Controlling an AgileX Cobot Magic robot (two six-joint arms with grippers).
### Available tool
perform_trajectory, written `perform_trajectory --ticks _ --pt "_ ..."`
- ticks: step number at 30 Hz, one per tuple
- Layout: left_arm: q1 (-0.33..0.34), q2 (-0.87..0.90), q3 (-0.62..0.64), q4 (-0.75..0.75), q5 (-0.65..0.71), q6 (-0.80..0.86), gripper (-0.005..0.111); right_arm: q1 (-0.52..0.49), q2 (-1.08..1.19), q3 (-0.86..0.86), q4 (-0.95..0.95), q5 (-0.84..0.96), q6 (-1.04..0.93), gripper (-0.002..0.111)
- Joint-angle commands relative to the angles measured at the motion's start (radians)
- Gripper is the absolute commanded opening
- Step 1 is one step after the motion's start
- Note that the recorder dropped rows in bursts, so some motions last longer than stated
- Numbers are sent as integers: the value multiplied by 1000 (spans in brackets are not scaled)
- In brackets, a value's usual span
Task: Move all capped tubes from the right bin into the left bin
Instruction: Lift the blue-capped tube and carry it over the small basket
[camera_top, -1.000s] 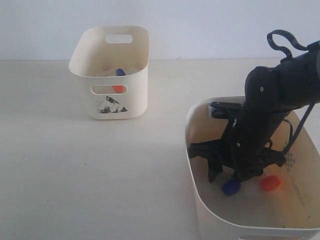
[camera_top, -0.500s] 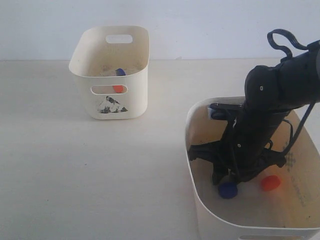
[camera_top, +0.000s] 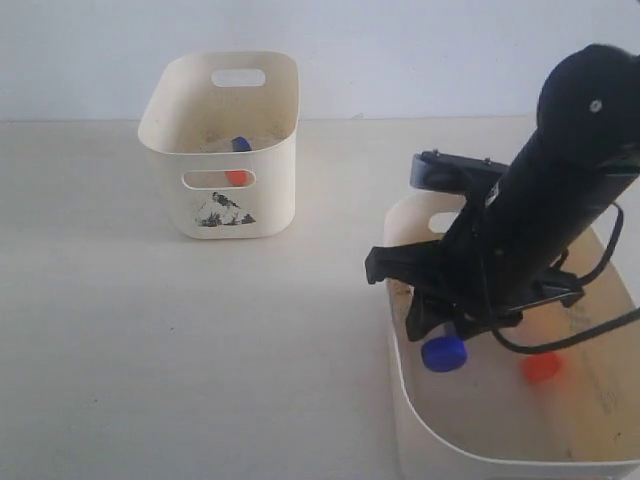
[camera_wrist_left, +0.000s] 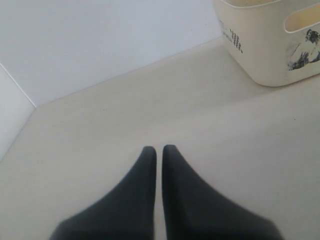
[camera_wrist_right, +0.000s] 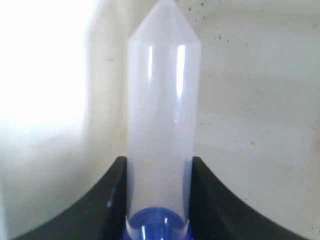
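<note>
My right gripper (camera_top: 450, 335) is shut on a blue-capped tube (camera_wrist_right: 161, 115) and holds it lifted off the floor inside the right bin (camera_top: 400, 400); its blue cap (camera_top: 443, 353) shows just below the fingers. An orange-red-capped tube (camera_top: 541, 368) still lies on the right bin's floor. The left bin (camera_top: 222, 140) stands at the back left; a blue cap (camera_top: 240, 144) shows inside it and an orange-red cap (camera_top: 236, 177) through its handle slot. My left gripper (camera_wrist_left: 159, 150) is shut and empty over bare table, with the left bin (camera_wrist_left: 270, 45) beyond it.
A pale wall (camera_top: 400, 50) rises behind the cream tabletop (camera_top: 200, 340). The right arm (camera_top: 570, 180) leans over the right bin and hides part of its inside.
The right gripper has risen inside the right bin with the blue-capped tube, which was down near the floor a second ago. The orange-red-capped tube stayed put.
</note>
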Motion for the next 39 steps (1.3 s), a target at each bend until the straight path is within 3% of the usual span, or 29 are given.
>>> perform_trajectory --ticks 1,11,15,24,34,36,39 --pt "-5 0 -4 -3 -3 -10 4 2 -114 -5 -7 28 -12 0" --pt "-5 0 -4 -3 -3 -10 4 2 -329 -5 -6 39 -85 0" --pt "-5 0 -4 -3 -3 -10 4 2 -386 -5 106 -22 -204 0" --pt "-5 0 -4 -3 -3 -10 4 2 -372 -5 755 -156 -1002 0" --pt "-5 0 -4 -3 -3 -10 4 71 -148 -7 1419 -179 -1838 0" --pt "-5 0 -4 -3 -3 -10 4 87 -86 -40 1419 -179 -2001 0" --pt "-5 0 -4 -3 -3 -10 4 111 33 -148 1419 -214 -2034 0"
